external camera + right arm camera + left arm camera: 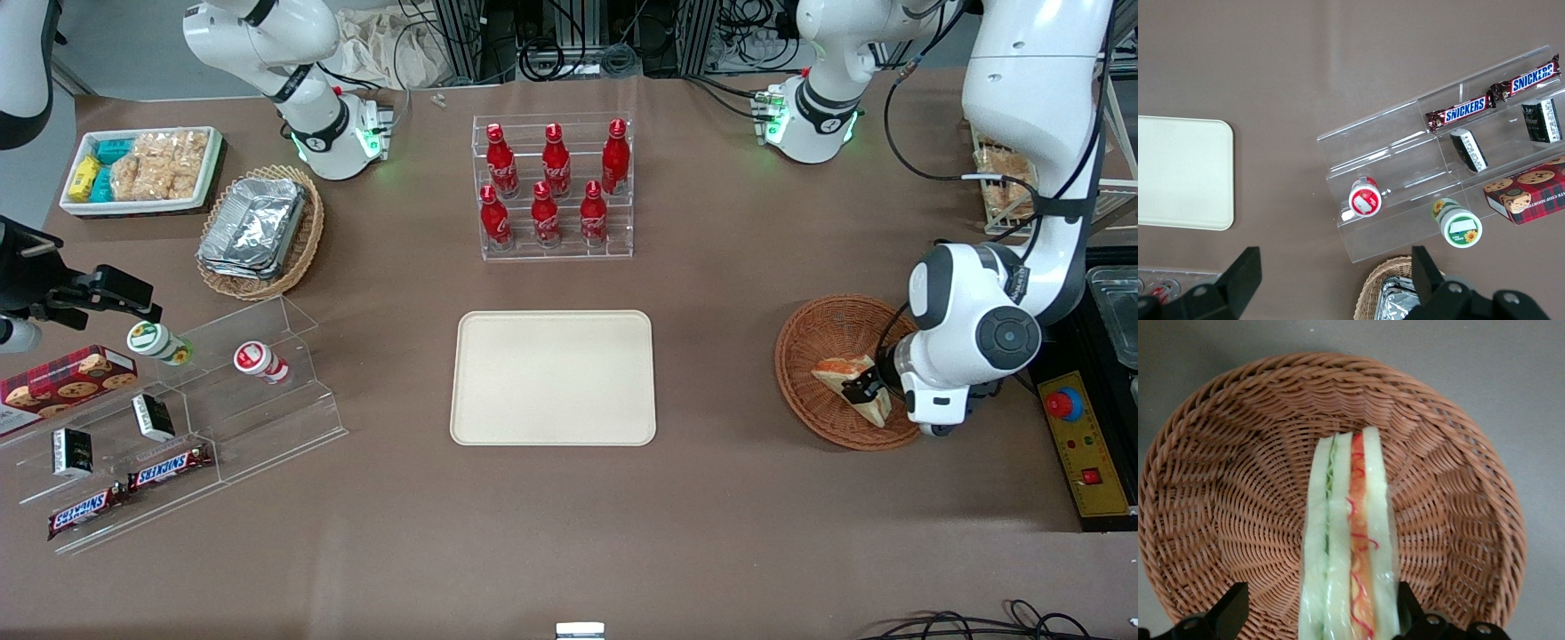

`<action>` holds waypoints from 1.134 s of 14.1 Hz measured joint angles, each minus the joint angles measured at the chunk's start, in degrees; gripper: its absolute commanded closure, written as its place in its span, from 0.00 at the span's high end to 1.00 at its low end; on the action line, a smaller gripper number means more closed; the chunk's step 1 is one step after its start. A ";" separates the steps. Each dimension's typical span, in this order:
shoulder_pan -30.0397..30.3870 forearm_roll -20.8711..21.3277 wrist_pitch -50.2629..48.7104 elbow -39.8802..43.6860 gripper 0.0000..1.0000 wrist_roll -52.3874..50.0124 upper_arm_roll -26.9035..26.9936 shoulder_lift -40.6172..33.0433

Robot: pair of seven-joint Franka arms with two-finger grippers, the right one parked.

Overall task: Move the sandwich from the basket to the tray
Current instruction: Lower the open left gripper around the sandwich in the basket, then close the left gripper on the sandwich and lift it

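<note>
Nearest the front camera, two bars (129, 489) read SNICKERS, lying on a clear stand (267, 418) beside two small dark packs (111, 434) and two little round tubs (209, 352). One tray (553, 377) sits mid-table. Above the basket (818, 342), the gripper (867, 391) has its fingers (1225, 613) spread either side of the one sandwich (1350, 547). Farther off, six red Coca-Cola bottles (551, 182) stand in a rack.
</note>
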 measured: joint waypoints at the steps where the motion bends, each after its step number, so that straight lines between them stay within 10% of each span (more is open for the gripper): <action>1: 0.53 0.00 0.41 0.00 0.45 0.00 0.01 0.32; 7: 1.18 -1.89 1.50 0.15 0.16 0.00 -0.02 0.62; 16: 0.60 -2.01 -13.24 10.24 0.16 3.50 -2.14 -3.06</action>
